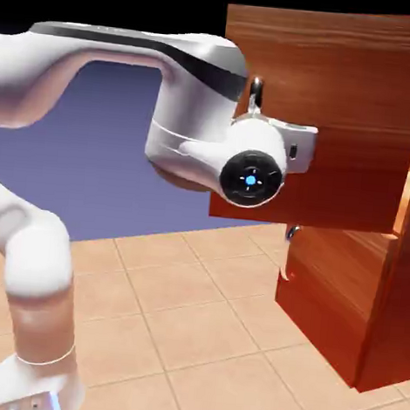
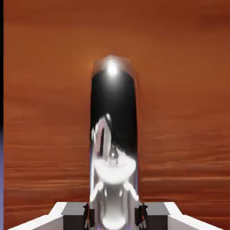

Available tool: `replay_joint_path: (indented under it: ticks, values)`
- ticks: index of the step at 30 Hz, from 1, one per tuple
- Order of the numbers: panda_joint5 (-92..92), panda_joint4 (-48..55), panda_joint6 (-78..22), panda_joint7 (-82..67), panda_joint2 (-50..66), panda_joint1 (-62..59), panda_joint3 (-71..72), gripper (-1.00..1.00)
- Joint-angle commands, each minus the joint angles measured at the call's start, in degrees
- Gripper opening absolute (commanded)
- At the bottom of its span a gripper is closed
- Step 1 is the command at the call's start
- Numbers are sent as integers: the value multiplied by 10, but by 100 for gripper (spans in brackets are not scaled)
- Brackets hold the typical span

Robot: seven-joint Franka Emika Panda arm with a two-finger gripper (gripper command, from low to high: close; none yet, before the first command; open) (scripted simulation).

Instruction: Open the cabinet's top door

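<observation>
The cabinet (image 1: 400, 296) stands at the exterior view's right, tall and reddish-brown. Its top door (image 1: 359, 91) stands swung out from the cabinet's front, its handle edge well to the left of the lower panel (image 1: 333, 281). The door's curved silver handle (image 1: 255, 92) pokes up just above my white hand (image 1: 256, 165), which presses close to the door and hides the fingers there. In the hand view the handle (image 2: 113, 112) runs up the middle, large and shiny, and my gripper (image 2: 114, 215) is shut on its lower end, with a grey fingertip (image 2: 74, 211) on each side.
The lower panel carries its own small silver handle (image 1: 288, 251) below my hand. The tan tiled floor (image 1: 189, 330) spreads in front of the cabinet. My arm's base column (image 1: 37, 316) rises at the lower left.
</observation>
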Motion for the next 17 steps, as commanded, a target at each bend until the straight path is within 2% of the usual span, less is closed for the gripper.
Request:
replay_joint_path:
  ticks: [1, 10, 17]
  values:
    - [-8, 17, -24, -3, 14, 10, -19, -100]
    - [-39, 175, -240, -44, 157, 128, -203, -100]
    - [-23, 258, -357, -76, 250, 232, -349, -100]
